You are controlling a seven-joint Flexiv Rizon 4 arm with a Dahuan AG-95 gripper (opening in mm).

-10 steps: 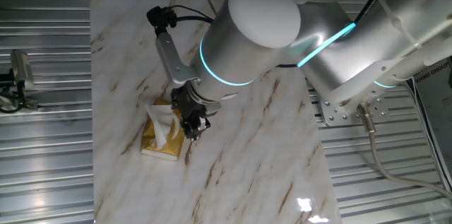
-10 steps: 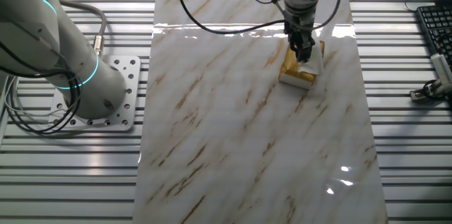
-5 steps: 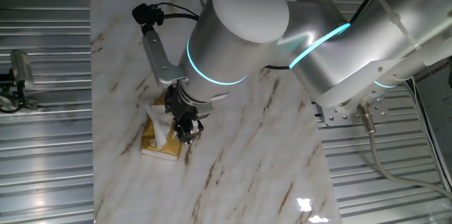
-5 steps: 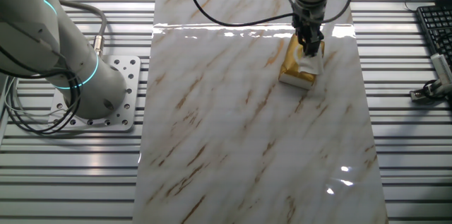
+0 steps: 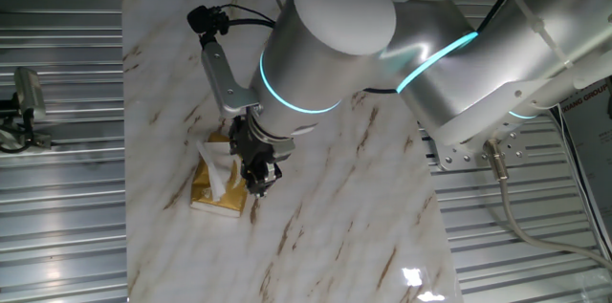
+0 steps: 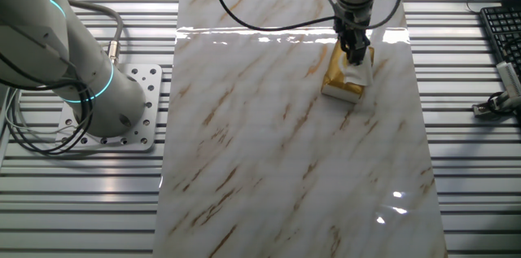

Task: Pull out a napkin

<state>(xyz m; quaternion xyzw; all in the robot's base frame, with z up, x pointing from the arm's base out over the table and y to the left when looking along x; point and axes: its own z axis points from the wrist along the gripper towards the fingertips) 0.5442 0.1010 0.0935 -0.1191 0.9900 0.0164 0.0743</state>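
The flat golden pack lies on the marble table, with the white napkin sticking up crumpled from its top. My gripper points down at the pack's right edge, right beside the napkin, and I cannot tell whether it touches it. Its dark fingers stand a little apart and hold nothing. In the other fixed view the gripper hangs just over the napkin and the pack, hiding part of both.
The marble table top is bordered by ribbed metal on both sides. The arm's base stands at the left. A keyboard lies at the far right. A small camera stands off the table.
The gripper shifted sideways over the pack toward the napkin, then came a little way back. The napkin and the pack have not moved.
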